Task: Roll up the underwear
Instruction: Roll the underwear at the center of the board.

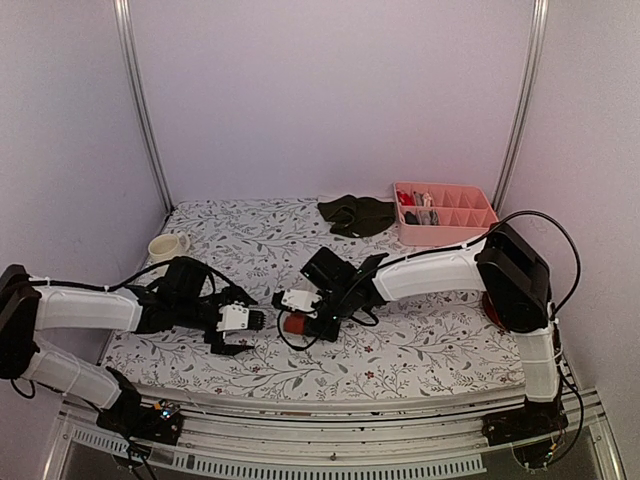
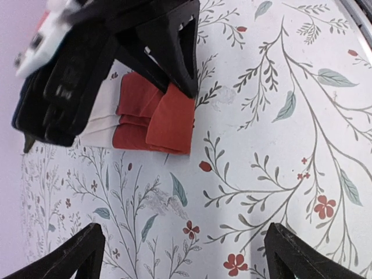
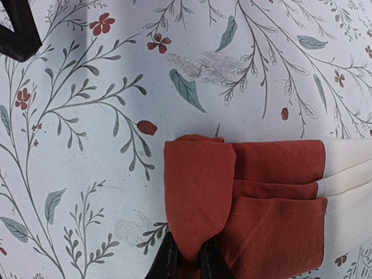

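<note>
The right tool (image 3: 185,261) is pinching a folded flap of the red underwear (image 3: 273,203), which is lying on the worktop (image 3: 104,133) directly under it. The left tool (image 2: 186,258) is hovering wide open just beside, facing that underwear. Dark underwear (image 1: 355,213) is lying well beyond both tools.

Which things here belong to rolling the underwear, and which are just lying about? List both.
For the job:
- red underwear, partly folded, pinched by the right gripper
- dark underwear, at the back of the table
- left gripper, open, near the red one

Lying about:
- pink tray
- cup
</note>
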Robot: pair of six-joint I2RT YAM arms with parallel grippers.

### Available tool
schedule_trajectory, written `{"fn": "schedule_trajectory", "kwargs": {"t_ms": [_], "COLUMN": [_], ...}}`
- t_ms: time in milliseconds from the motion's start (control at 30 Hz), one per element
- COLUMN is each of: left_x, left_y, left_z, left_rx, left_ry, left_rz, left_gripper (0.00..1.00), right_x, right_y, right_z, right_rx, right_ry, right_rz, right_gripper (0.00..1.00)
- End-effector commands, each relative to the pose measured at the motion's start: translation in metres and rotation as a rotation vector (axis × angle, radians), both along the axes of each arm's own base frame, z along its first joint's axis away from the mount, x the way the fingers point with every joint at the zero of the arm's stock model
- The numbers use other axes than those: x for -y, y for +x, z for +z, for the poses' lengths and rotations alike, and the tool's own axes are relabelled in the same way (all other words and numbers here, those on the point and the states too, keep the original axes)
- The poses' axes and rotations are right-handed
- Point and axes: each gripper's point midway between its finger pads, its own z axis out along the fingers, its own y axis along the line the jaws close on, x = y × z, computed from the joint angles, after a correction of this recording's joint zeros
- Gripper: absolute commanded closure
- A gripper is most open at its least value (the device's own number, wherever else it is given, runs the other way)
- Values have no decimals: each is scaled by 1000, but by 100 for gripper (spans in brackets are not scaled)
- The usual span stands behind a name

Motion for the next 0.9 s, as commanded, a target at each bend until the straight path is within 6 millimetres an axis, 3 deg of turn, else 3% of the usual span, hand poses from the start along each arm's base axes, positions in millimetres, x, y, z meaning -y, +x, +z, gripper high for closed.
{"fn": "schedule_trajectory", "kwargs": {"t_ms": [0, 233, 533, 867], "left_x": [23, 49, 72, 80], "left_y": [0, -22, -35, -25], "left_z": [20, 9, -12, -30], "left_rx": [217, 336, 422, 489], "left_ry": [-43, -19, 23, 95], "left_rz": [-79, -177, -229, -228], "left_gripper": [1, 2, 6, 22], "right_x": [10, 11, 10, 11], "right_y": [-30, -37, -44, -48], "right_z": [-21, -29, -30, -32], "right_rx": [-195, -274, -321, -342], "right_ry": [-40, -47, -42, -44], "right_rz": [26, 37, 56, 70], "right_gripper": [97, 97, 97, 97]}}
